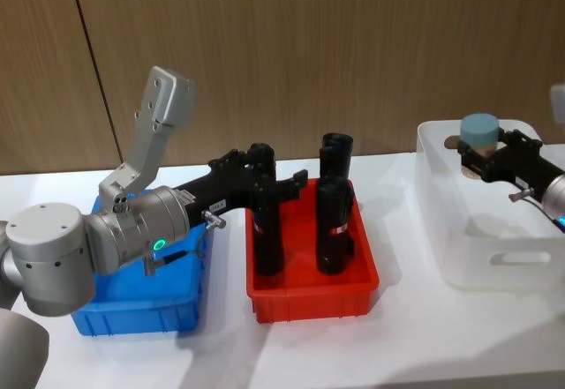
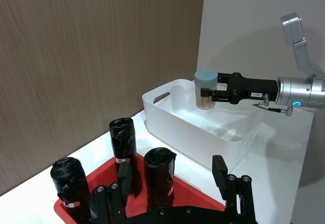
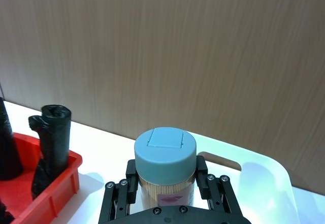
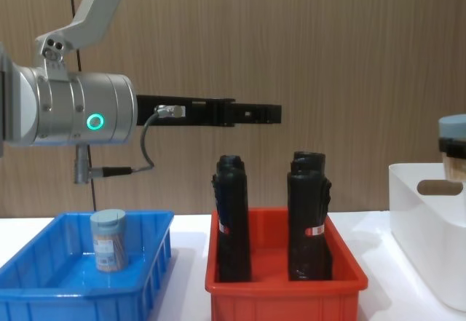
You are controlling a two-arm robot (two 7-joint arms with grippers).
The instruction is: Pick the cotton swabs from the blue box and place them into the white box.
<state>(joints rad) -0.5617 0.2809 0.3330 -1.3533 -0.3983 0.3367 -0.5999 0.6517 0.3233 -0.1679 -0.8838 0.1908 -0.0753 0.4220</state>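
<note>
One jar of cotton swabs [image 1: 479, 131] with a pale blue lid hangs above the white box [image 1: 494, 265], near its back left corner. My right gripper [image 1: 484, 155] is opening around it; the right wrist view shows the fingers [image 3: 131, 176] at the jar's [image 3: 165, 163] sides. A second jar of cotton swabs [image 4: 109, 241] stands upright in the blue box [image 4: 44, 292]. My left gripper [image 1: 281, 173] is open and holds nothing. It reaches from above the blue box [image 1: 132, 314] out over the red bin [image 1: 309, 301], higher than the tops of the black cylinders.
The red bin [image 4: 284, 299] sits between the two boxes and holds four tall black cylinders [image 4: 231, 219] standing upright. A wood-panel wall runs behind the white table. Bare tabletop lies in front of all the bins.
</note>
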